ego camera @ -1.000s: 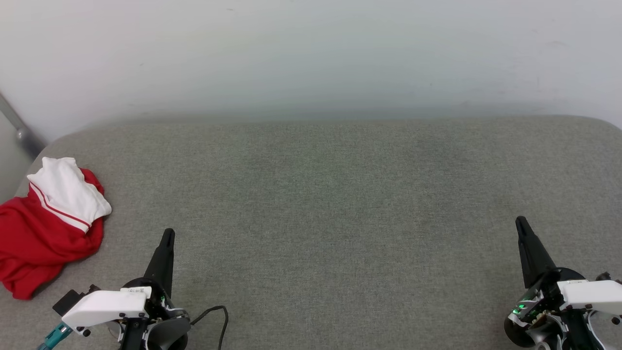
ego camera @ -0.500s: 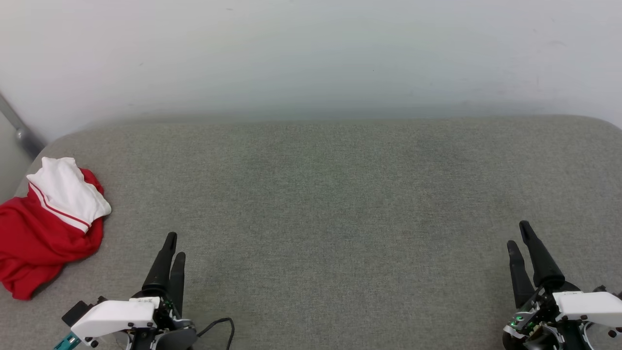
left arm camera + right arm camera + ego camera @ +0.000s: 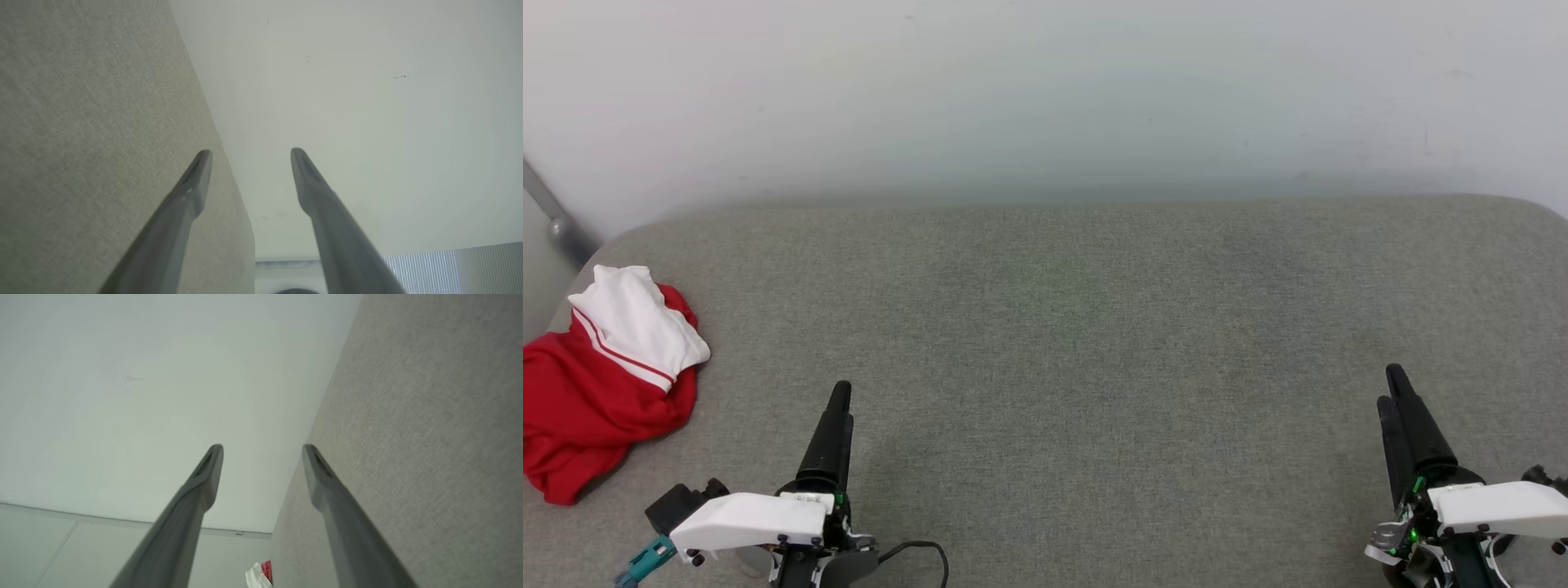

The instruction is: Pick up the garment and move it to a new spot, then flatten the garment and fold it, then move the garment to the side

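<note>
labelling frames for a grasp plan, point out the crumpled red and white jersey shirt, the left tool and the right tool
crumpled red and white jersey shirt [image 3: 605, 392]: head view, red body fabric
left tool [image 3: 843, 400]: head view, between its dark fingertips
right tool [image 3: 1388, 385]: head view, between its dark fingertips

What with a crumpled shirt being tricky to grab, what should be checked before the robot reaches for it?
1. Left gripper open, nothing in it: ok.
2. Right gripper open, nothing in it: ok.
3. Shirt free of both grippers, lying on the grey surface: ok.
4. Shirt spread flat: not ok, it is bunched up.
5. Shirt's whole outline in the head view: not ok, the picture's left edge cuts it.
6. A hem or collar exposed to grab: cannot tell.
</note>
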Controlling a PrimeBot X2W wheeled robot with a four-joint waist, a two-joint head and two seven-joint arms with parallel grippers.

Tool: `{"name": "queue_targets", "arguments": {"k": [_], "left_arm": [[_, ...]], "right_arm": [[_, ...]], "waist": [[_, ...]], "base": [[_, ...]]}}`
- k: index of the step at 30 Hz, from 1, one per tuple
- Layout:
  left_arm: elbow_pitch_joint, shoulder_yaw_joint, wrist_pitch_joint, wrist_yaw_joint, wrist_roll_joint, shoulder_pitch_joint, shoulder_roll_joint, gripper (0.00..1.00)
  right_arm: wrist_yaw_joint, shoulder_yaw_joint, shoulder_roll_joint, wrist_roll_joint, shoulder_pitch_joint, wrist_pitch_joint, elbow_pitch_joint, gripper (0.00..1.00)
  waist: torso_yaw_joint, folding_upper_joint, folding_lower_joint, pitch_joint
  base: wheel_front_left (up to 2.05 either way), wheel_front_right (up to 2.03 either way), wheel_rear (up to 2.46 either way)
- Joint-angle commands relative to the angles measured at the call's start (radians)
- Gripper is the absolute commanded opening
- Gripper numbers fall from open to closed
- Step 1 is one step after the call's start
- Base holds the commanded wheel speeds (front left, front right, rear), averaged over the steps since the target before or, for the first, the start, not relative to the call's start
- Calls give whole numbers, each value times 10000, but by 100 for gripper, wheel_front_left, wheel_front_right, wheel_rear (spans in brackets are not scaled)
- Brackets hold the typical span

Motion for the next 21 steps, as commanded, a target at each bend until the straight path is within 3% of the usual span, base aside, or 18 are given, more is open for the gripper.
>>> {"name": "queue_targets", "arguments": {"k": [1, 8, 21], "left_arm": [[-207, -40, -119, -12, 414, -252, 44, 100], [-277, -68, -409, -1, 2356, -198, 9, 100], [-558, -542, -895, 459, 5816, -149, 83, 100]], "right_arm": [[0, 30, -118, -384, -69, -116, -205, 100], [0, 36, -146, -2315, -17, -412, -245, 100], [0, -82, -107, -5788, -43, -887, -70, 100]], "waist": [[1, -1, 0, -3], [-6, -1, 0, -35], [17, -1, 0, -74]], "base": [[0, 0, 0], [0, 0, 0], [0, 0, 0]]}}
